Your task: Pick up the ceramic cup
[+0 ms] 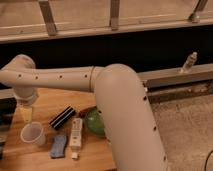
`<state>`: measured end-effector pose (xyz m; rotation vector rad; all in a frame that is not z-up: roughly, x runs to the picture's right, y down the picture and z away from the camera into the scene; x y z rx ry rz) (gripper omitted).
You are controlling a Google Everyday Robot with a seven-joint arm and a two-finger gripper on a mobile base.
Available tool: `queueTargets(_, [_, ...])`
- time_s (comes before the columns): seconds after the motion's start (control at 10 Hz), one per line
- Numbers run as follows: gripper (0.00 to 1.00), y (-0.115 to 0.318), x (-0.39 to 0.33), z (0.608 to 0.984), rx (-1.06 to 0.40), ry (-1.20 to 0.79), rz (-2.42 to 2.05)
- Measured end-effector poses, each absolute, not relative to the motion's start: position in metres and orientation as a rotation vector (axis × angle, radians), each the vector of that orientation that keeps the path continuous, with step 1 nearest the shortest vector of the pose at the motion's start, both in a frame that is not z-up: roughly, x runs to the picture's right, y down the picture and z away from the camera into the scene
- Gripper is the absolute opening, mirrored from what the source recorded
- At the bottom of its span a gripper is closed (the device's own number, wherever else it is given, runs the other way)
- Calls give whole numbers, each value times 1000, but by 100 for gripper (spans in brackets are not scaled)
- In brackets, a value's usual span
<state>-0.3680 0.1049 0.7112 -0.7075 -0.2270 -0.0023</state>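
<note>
Counting on the counter (50, 102) one ceramic cup (33, 134), one green bowl (94, 122), one black box (62, 117), one white bottle (76, 134), one blue sponge (58, 145). Seeing the cup standing upright front-left, rim up, long axis vertical. Finding the gripper (26, 114) hanging just above its rim; failing to tell the jaws' state.

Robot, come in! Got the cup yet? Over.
Gripper poised over small whitish ceramic cup, not holding it. Cup upright on wooden table. Nothing in between; black rectangular block lies off to the side.

Ceramic cup (33, 134): small, whitish, slightly translucent, tapered, no handle, wide round rim up, standing upright on worktop (35, 161), just below claw (26, 115), which hangs close above its rim.
</note>
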Motion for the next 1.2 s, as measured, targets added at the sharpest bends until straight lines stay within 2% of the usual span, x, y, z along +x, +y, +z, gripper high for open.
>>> queueTargets(0.6, [78,159,-364,756,-835,-178,-3])
queueTargets(0.9, [52,176,-357,762,-869,-186,12])
queueTargets(1.2, [20,176,-359,758,-867,-196,13])
